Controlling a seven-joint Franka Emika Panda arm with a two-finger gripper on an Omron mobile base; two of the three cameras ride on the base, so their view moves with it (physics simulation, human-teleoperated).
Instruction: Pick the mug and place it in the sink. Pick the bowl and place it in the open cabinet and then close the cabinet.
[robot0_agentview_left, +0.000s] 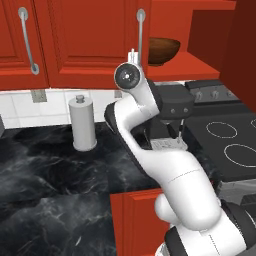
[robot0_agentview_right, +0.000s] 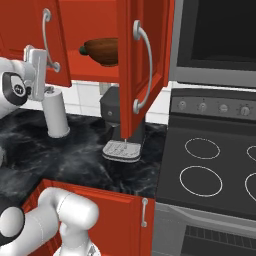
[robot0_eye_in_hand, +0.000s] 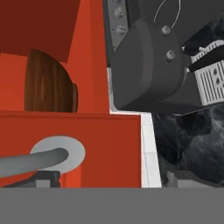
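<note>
Left base view, cabinet: red, upper, its door swung out; my bowl sits on the inner shelf.
Bowl look: wide, round, dark brown wood with visible grain.
Right base view, bowl: partly hidden behind the open door's edge.
Door handle: long curved silver bar on that door.
Hand view, bowl: turned sideways by my wrist's roll, its lower part cut off by the door's red edge.
My gripper: fingers spread wide, holding nothing; tips barely visible.
Coffee machine: dark, on the black counter under the cabinet.
</note>
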